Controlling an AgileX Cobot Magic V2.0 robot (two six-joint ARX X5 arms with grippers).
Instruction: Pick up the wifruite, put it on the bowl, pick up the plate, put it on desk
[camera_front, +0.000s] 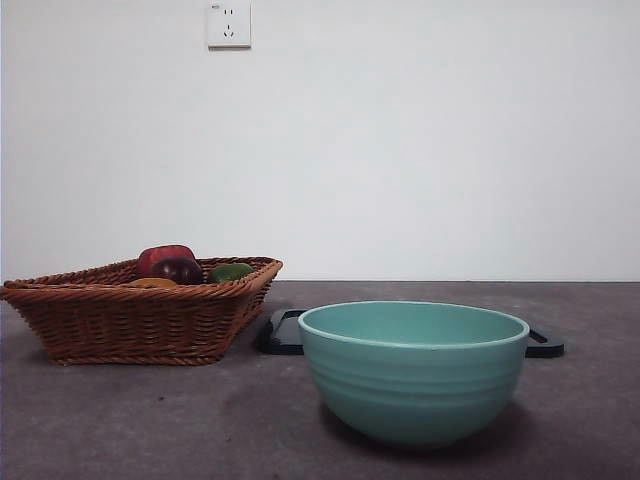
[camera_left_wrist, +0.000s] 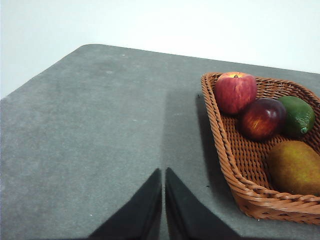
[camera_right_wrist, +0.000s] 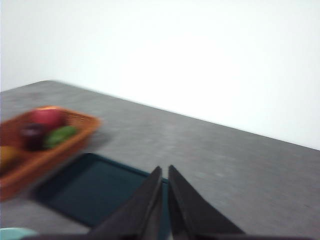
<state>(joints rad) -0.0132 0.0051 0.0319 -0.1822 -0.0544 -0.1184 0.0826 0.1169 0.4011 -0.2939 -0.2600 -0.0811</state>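
So nothing's been grabbed yet: the left gripper (camera_left_wrist: 163, 200) is held over bare desk (camera_left_wrist: 100, 140) just beside the basket (camera_left_wrist: 235, 175), jaws pressed together with nothing between them, and the right gripper (camera_right_wrist: 165, 200) is held above the dark tray (camera_right_wrist: 95, 190), also closed and empty, though that view is blurred. The wifruite (camera_left_wrist: 295, 167) is seen lying in the basket, near the corner closest to the left gripper, close to the woven rim. The bowl (camera_front: 413, 370) is parked on the desk in front of the tray, well apart from the basket, and it looks empty from the low front view. What could go wrong: the jaws need to be opened before any descent, or the fruit just gets shoved; the rim could be caught by a jaw and the whole basket dragged; the rounded skin could be squeezed out of a pinch; and the dark red fruit (camera_left_wrist: 262, 118) could easily be picked by mistake. Count: four fruits (apple (camera_left_wrist: 235, 91), dark red one, lime (camera_left_wrist: 299, 116), wifruite), one basket, one bowl, one tray, two grippers.
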